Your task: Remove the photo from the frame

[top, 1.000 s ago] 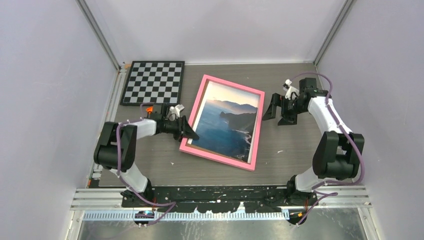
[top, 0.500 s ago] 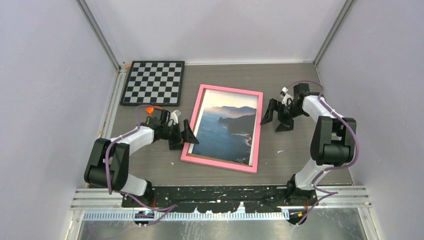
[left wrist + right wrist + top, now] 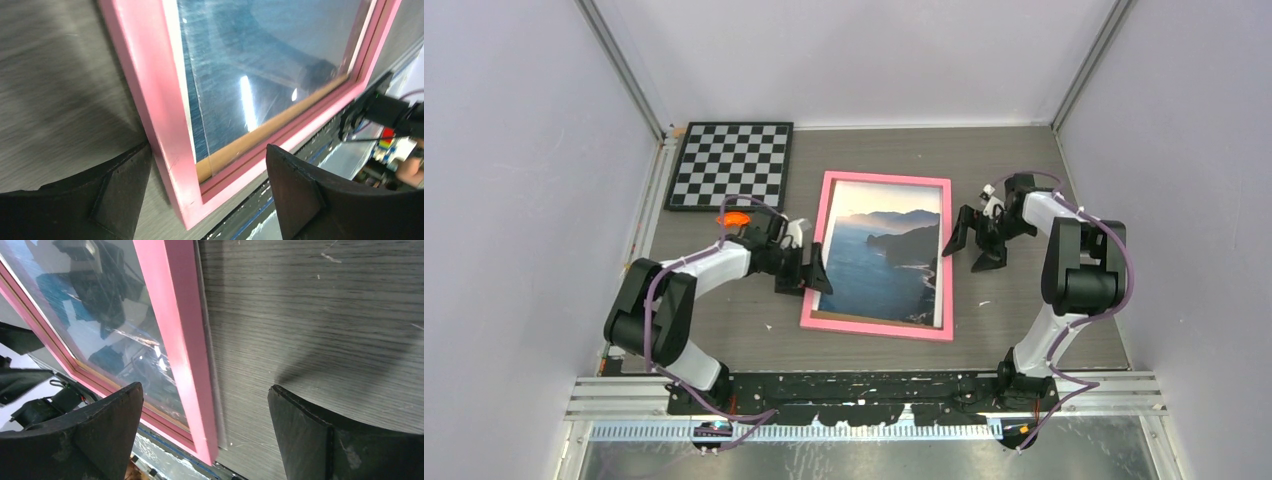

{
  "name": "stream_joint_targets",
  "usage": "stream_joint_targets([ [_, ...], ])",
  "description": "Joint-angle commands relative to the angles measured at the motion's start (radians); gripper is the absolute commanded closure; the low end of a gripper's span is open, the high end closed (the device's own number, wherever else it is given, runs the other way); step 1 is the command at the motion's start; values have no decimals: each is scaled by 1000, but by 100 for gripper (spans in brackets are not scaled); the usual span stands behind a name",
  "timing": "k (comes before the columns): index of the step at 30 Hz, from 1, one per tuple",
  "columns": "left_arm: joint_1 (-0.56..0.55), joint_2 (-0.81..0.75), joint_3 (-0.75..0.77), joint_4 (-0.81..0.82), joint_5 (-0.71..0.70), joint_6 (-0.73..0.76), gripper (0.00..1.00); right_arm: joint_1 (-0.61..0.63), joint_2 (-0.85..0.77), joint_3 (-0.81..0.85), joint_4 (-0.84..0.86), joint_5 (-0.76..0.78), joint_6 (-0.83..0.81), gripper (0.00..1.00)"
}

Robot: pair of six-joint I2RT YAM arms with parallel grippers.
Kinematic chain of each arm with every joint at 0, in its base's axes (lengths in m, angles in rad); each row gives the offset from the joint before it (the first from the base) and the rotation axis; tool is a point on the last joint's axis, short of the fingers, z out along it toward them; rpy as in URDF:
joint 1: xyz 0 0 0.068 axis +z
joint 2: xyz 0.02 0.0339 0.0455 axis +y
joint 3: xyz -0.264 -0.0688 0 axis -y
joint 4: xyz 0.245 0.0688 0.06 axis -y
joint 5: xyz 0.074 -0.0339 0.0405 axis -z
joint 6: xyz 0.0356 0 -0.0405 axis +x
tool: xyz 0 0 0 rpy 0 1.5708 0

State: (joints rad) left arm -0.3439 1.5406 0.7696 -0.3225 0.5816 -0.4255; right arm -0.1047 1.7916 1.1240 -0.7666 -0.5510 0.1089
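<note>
Pink frame (image 3: 876, 328) recorded face up on the table (image 3: 1024, 320), with the photo (image 3: 886, 255) shut inside it behind the glass (image 3: 260, 60). Change over the last second: the frame had been lying skewed to the table's edges and has now been swung nearly square to them. The photo has not shifted within the frame.

Left gripper (image 3: 807, 278): jaws apart. The left rail (image 3: 150, 100) lies between them, close to its near corner. In the left wrist view the outer finger (image 3: 115, 195) is seen hard against the rail's outside edge. The inner finger (image 3: 300, 195) is placed toward the glass side, and its contact cannot be determined. The swing is attributed to this push.

Right gripper (image 3: 972, 240): jaws apart. The right rail (image 3: 175, 340) lies between them in the right wrist view, with one finger (image 3: 90, 440) on the glass side and the other (image 3: 330, 440) over bare table. This gripper has been lowered as the frame turned. Touch on the rail cannot be told.

Judgement: none of the removal proper is done yet. A long rail now sits between each pair of jaws, so a pinch from both sides appears to be prepared. No backing or clips are visible from above. The frame would probably have to be lifted and turned over before the photo can be freed. Risk noted: an uneven lift could let the frame twist or slip from one pair of jaws.
</note>
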Motion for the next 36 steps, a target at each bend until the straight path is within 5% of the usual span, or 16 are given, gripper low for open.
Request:
stream_joint_targets([
  [1,-96,20,33,33,55,30,16,3,18,30,9,-13,-5,2],
  [13,-60,-54,59,-11,-1,65,29,3,7,36,-7,20,-58,3],
  [22,-67,5,103,-19,-159,85,38,5,8,23,2,48,-80,24],
  [29,-122,49,161,-59,-287,81,35,45,-8,20,37,116,-72,32],
  [36,-178,126,242,-121,-358,78,46,130,-20,40,40,252,-87,33],
])
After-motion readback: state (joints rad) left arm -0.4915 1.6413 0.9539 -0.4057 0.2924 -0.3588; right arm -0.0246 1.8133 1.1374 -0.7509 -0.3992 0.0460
